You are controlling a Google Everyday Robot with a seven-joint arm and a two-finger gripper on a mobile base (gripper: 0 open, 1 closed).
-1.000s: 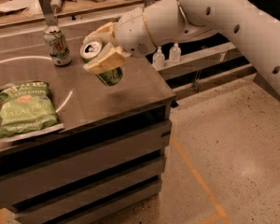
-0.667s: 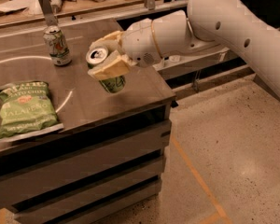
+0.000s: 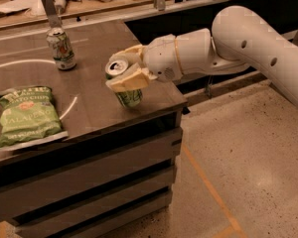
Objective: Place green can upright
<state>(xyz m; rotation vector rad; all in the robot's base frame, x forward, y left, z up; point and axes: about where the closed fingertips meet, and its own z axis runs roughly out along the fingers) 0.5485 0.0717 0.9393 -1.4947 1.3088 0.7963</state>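
Observation:
The green can has a silver top with a pull tab facing up and to the left, and it tilts slightly. It is at the right part of the dark table, with its base at or just above the surface. My gripper is shut on the green can around its upper half, its cream fingers clamped on both sides. The white arm reaches in from the right.
A whitish can with a green-and-red label stands upright at the back left of the table. A flat green chip bag lies at the front left. The table's right edge is close to the held can. A cluttered bench runs along the back.
The gripper has carried the green can a little to the right and down toward the table, and the can has turned closer to upright.

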